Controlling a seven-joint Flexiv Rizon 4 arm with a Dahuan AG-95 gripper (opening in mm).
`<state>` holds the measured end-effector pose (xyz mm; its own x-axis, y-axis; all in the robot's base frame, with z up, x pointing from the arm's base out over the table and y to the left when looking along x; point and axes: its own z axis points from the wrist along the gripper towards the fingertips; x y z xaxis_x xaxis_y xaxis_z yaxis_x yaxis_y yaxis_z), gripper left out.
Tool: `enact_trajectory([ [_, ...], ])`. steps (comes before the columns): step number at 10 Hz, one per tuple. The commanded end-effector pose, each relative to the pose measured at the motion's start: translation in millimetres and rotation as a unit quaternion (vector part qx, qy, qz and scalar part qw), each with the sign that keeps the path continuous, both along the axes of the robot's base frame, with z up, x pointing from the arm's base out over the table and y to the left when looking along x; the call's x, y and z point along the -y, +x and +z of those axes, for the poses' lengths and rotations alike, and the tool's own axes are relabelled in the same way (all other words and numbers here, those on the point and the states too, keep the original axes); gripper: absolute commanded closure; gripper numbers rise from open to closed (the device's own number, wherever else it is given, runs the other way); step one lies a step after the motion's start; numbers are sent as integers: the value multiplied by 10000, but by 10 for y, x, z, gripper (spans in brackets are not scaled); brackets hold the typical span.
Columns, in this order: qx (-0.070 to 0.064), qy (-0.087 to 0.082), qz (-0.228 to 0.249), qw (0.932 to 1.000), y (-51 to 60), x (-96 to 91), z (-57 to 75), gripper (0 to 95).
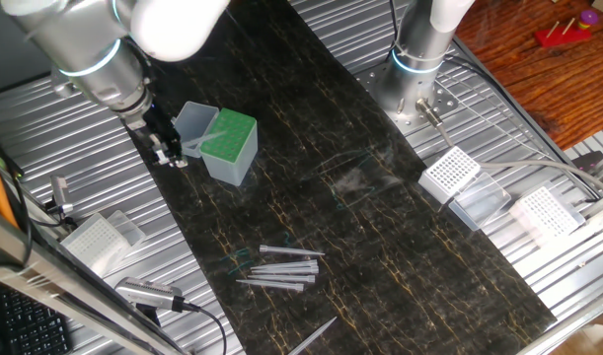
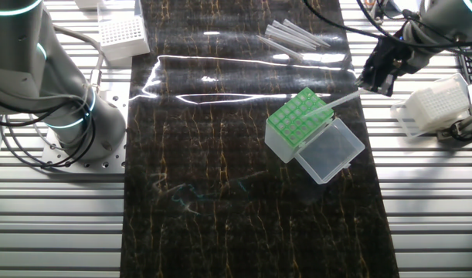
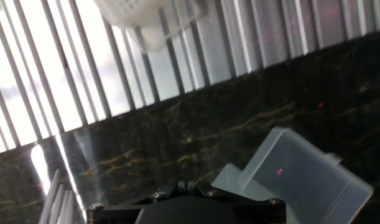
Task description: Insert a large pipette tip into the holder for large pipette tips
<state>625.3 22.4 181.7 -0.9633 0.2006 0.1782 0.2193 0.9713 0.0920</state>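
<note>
One arm reaches low over the bench, its hand tilted beside the holder, clenched on a large pipette tip slanting down to the green top. No writing legible.

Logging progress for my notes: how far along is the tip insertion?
Done: gripper holds a large pipette tip, lifted away from the loose tips. In hand: the tip slants toward the green-topped holder, whose lid lies open. Left: seating it in a hole; none looks filled.
</note>
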Motion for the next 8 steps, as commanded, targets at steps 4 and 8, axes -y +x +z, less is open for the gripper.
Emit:
enact_trajectory([
  [4,31,-139,82,9999,36,100,34,950],
  [8,64,-158,125,9998,136,181,-35,950],
])
